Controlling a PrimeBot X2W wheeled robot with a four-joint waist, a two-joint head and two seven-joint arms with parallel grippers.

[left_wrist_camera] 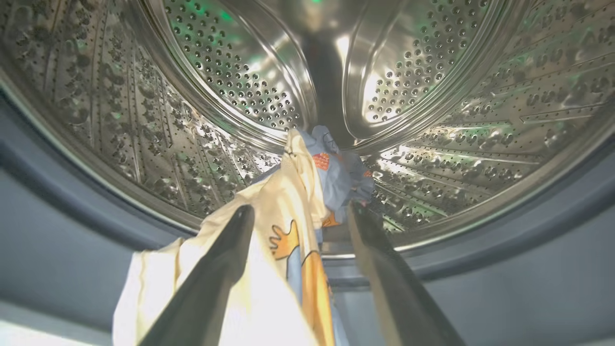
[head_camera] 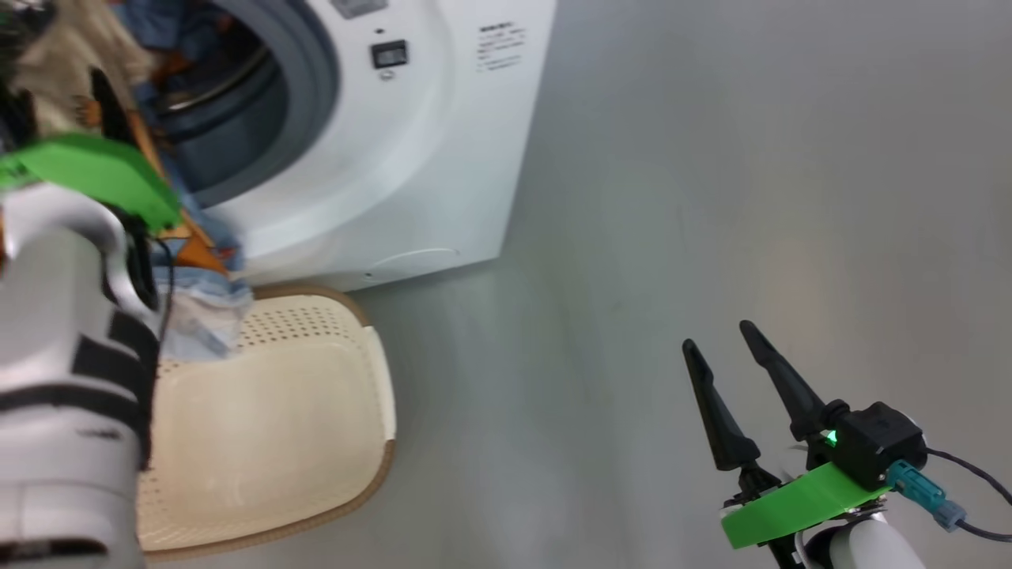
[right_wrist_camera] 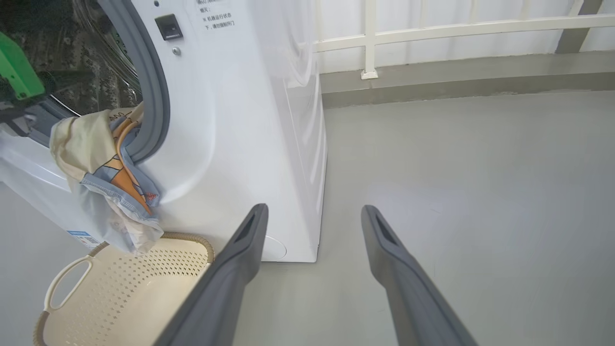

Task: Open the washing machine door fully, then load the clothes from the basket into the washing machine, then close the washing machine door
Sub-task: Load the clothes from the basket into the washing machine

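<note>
Clothes [right_wrist_camera: 96, 158]: lay across the lower gasket [right_wrist_camera: 154, 96] lip, one end in the drum [left_wrist_camera: 230, 72], the other hung down the front to the basket [right_wrist_camera: 144, 283] rim.
Washing machine [head_camera: 411, 158]: stood on grey floor [head_camera: 711, 158], mouth uncovered.
Basket: sat just before the machine, below the mouth.
Left claw [left_wrist_camera: 300, 214]: reached into the mouth, fingers [left_wrist_camera: 216, 269] apart, cloth beneath and between them.
Right claw [head_camera: 718, 335]: hung over the floor, well apart from machine, fingers [head_camera: 715, 411] spread.

Head and right wrist share the basket [head_camera: 269, 442]; left wrist looks into washing machine [left_wrist_camera: 230, 72].
</note>
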